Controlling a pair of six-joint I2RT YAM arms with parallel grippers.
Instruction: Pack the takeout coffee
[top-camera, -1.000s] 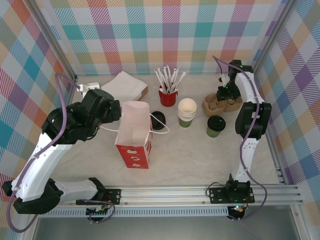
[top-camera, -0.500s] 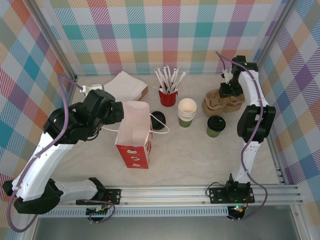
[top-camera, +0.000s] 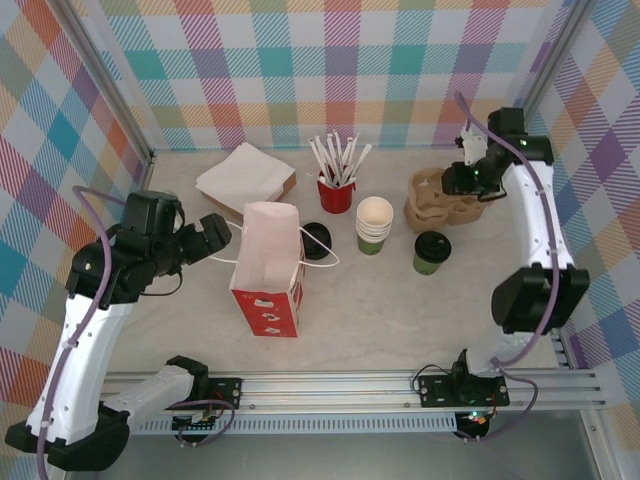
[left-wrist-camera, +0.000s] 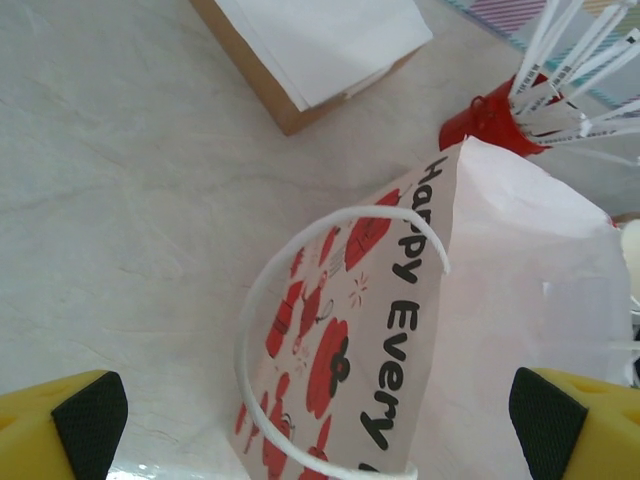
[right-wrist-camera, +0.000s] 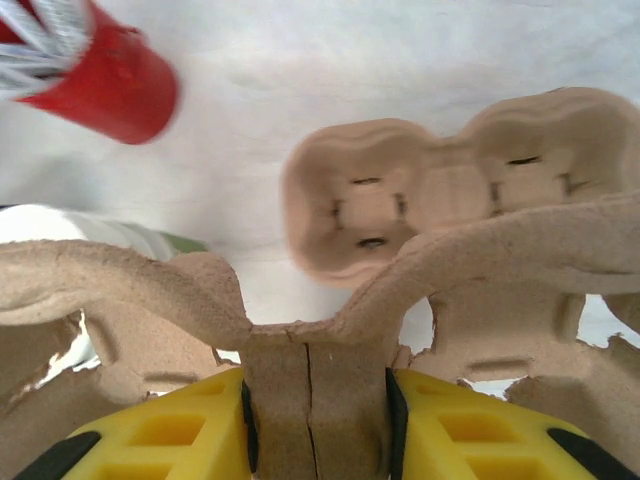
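The brown pulp cup carrier (right-wrist-camera: 315, 370) looks rough and fibrous, a dull moulded paper with ragged edges. The right gripper (right-wrist-camera: 316, 415) pinching it has smooth yellow plastic fingers (right-wrist-camera: 170, 432). The red-and-white printed paper gift bag (left-wrist-camera: 400, 330) is smooth with a faint sheen, creased near its mouth, and its white handle (left-wrist-camera: 290, 270) looks like cord. The green paper cup with the black lid (top-camera: 431, 252) is matt below, with slightly glossy plastic on top. The pale tabletop (left-wrist-camera: 120, 200) is matt and faintly veined like stone. The silver rail (top-camera: 400, 383) is bare metal.
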